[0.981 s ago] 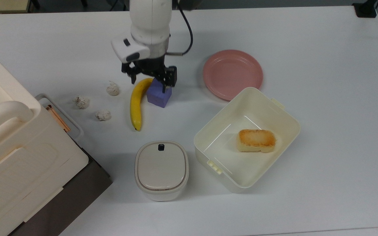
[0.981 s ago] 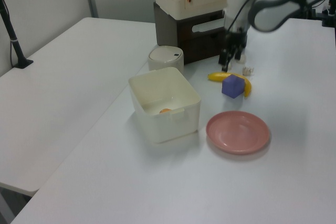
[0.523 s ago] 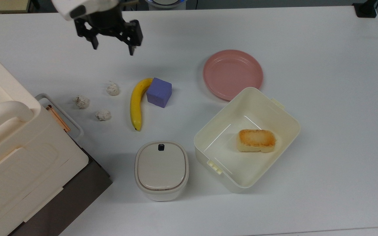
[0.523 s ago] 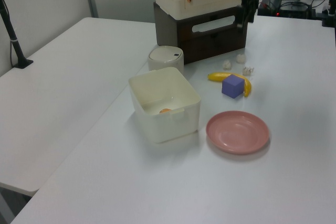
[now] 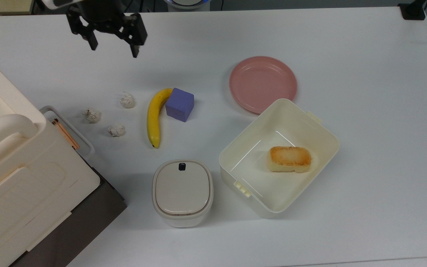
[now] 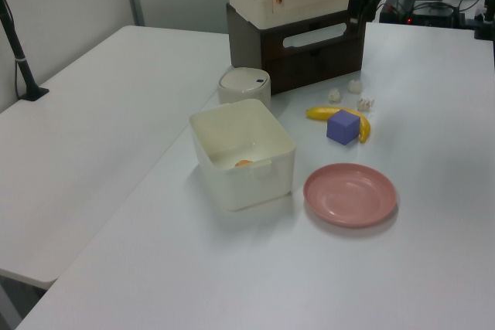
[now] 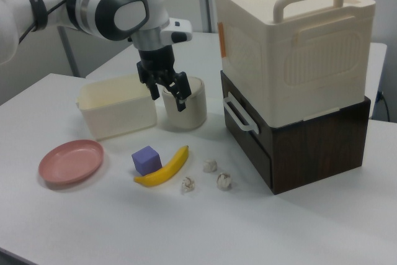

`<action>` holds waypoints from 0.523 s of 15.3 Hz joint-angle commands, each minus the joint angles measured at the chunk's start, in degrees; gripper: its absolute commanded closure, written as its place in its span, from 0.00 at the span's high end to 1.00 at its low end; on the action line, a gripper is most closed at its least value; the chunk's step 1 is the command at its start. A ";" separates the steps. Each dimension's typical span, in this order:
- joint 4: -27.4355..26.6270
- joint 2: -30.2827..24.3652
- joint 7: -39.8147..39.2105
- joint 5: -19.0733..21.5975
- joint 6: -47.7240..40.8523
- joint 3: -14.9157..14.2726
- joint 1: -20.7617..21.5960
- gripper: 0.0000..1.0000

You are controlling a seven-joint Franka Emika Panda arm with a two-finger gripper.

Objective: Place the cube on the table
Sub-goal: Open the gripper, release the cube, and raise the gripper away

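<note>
So the cube (image 5: 179,104) is sitting flat on the white counter (image 5: 365,111), touching the curved top end of the banana (image 5: 154,116), with the pink plate (image 5: 262,83) off to the top view's right. Further back, the gripper (image 5: 113,46) hangs up in the air, spread wide with nothing in it, well apart from the cube.

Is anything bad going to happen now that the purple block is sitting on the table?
Probably not much. The cube rests flat on the table, touching the banana, so a nudge to the banana could shove it. The open pincer hangs high near the table's edge; if it swings back low, it might clip the cube or the small crumpled balls.
</note>
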 commanded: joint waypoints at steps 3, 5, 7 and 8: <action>1.73 -0.63 -0.92 1.88 -2.71 0.40 -1.49 1.00; 1.73 -0.63 -0.84 1.88 -2.71 0.40 -1.22 1.00; 1.64 -0.72 -0.92 1.79 -2.80 0.48 -1.05 1.00; 1.64 -0.72 -1.01 1.62 -2.80 0.92 -1.05 1.00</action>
